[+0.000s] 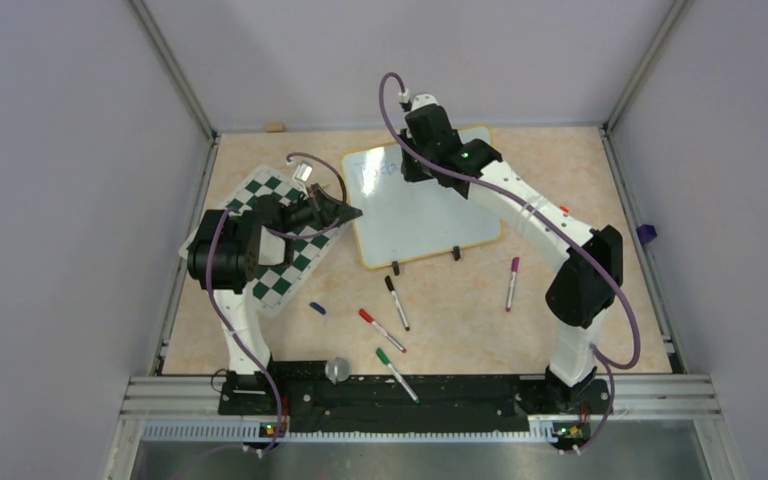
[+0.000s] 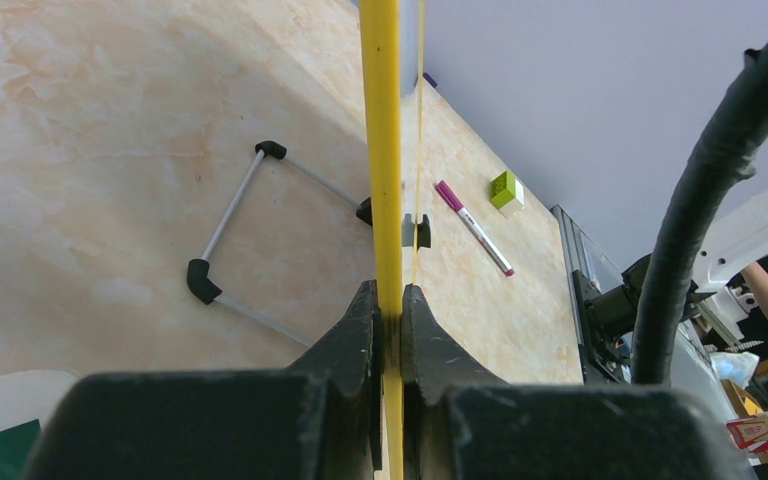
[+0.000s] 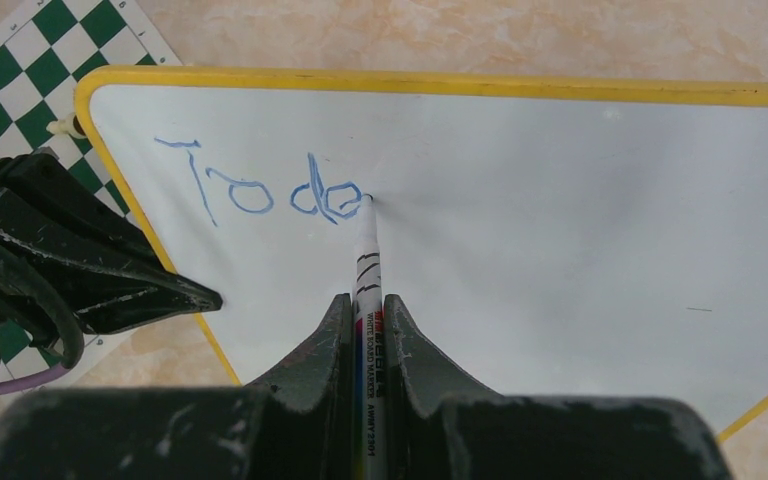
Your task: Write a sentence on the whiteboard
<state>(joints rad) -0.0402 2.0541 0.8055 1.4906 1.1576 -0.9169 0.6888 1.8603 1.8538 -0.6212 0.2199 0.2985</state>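
Note:
The whiteboard (image 1: 425,215) lies tilted on the table, white with a yellow rim (image 2: 381,150). My left gripper (image 1: 352,212) is shut on its left edge; in the left wrist view (image 2: 390,298) both jaws pinch the rim. My right gripper (image 1: 417,165) is over the board's far left part, shut on a white marker (image 3: 368,262) whose tip touches the board. The sentence (image 3: 260,190) is blue lettering reading "Toda" in one line, ending at the marker tip; it also shows in the top view (image 1: 375,169).
A green-and-white chess mat (image 1: 278,262) lies under the left arm. Loose markers lie in front of the board: black (image 1: 397,302), red (image 1: 381,329), green (image 1: 396,372), purple (image 1: 511,283). A blue cap (image 1: 318,308) and a grey knob (image 1: 337,370) lie nearby.

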